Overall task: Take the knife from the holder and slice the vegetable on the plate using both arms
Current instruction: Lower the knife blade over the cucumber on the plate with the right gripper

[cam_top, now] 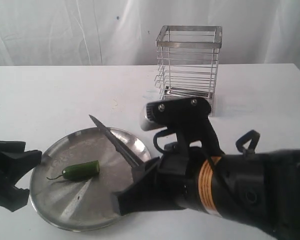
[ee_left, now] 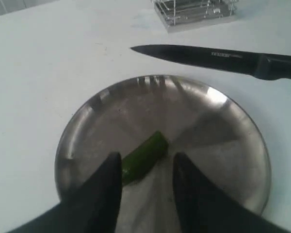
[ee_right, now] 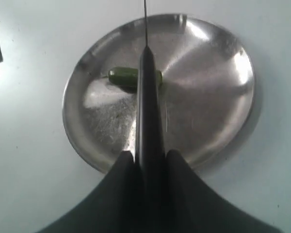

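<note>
The knife (cam_top: 116,142) is already out of the wire holder (cam_top: 188,62), upper centre, and the right gripper (ee_right: 146,160) is clamping its slim handle, dark blade hovering over the brushed-steel plate (cam_top: 57,145). The glossy green vegetable (cam_top: 81,170) is lying whole, lower left. The left gripper (ee_left: 145,167) is poised with fingers spread, still short of it, empty. Slicing remains.

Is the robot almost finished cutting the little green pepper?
Not yet. Done: the shiny steel-wire holder looks empty, and the small dark-bladed kitchen knife is clamped in the right gripper. In hand: the blade hangs over the round steel plate, and the left gripper, jaws open, hovers short of the small glossy green pepper. Left: every cut; it looks whole.
</note>
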Action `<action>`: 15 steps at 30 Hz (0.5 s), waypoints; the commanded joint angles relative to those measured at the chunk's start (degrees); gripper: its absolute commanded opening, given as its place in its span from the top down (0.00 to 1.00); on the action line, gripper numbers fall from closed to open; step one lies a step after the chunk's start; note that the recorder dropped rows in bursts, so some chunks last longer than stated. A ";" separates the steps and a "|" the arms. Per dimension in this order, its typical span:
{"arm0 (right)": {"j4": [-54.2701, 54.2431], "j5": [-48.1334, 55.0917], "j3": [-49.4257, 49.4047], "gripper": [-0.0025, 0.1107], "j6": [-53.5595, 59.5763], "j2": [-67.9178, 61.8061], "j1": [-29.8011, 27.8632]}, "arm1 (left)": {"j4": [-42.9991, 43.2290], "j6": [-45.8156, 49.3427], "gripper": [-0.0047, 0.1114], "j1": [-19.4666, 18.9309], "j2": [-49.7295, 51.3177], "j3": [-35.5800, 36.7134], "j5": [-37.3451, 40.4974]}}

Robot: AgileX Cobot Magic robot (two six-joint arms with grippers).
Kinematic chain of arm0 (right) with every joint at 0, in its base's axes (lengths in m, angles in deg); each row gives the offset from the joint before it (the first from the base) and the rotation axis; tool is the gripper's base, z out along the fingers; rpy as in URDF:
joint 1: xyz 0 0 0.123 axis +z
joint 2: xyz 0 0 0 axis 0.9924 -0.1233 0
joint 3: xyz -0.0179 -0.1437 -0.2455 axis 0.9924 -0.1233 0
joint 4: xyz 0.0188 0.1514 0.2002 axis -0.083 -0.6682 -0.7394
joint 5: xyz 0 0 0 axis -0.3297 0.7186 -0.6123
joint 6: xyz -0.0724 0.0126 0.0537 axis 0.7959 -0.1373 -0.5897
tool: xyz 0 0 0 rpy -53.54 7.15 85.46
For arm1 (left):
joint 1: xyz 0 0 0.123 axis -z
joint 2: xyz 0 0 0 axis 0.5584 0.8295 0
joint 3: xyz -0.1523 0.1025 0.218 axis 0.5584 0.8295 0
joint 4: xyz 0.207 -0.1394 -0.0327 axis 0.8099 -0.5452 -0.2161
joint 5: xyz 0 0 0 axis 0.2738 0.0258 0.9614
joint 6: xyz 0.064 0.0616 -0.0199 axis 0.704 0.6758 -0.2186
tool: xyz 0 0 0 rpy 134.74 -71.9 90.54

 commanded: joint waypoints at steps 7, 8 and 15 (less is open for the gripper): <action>20.29 4.51 -2.93 0.98 -27.43 -1.80 8.27 | 4.04 1.24 0.53 1.98 3.73 -4.49 9.10; 21.15 5.70 -2.93 0.98 -29.56 -2.80 9.41 | 4.04 2.27 0.53 2.69 4.44 -4.94 9.28; 29.21 18.17 -1.40 0.98 -44.32 -10.99 18.84 | 3.93 10.09 0.53 4.21 8.15 -7.23 11.76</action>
